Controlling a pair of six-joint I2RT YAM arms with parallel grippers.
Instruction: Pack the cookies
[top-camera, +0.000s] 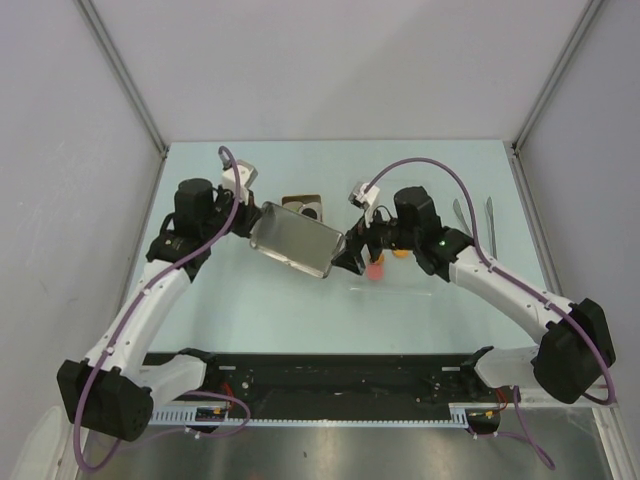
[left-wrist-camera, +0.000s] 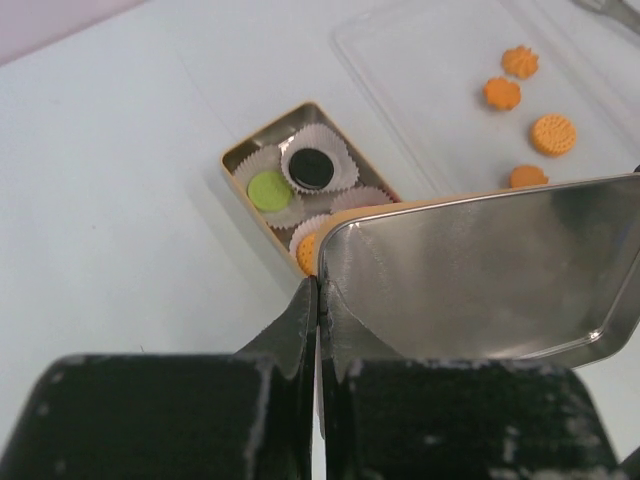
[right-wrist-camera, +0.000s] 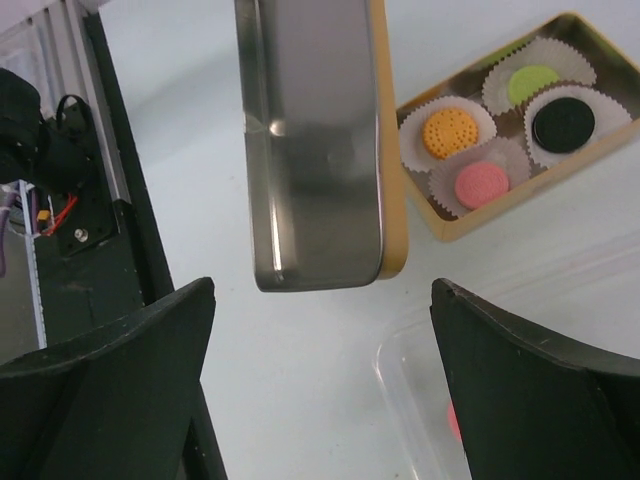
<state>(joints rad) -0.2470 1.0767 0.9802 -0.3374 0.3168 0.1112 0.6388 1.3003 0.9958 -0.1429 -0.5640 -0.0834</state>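
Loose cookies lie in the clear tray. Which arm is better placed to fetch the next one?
Right. The right gripper is open over a corner of the clear tray that holds the loose cookies, while the left gripper is shut on the tin lid.

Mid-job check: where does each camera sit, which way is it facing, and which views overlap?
Top external: above and behind the bases, looking down on the table; left arm and right arm show.
Left wrist: looks past the left gripper, shut on the lid, toward the tin and clear tray.
Right wrist: looks down through the open right gripper.
Shared: both wrist views show lid, tin, green cookie and black cookie.
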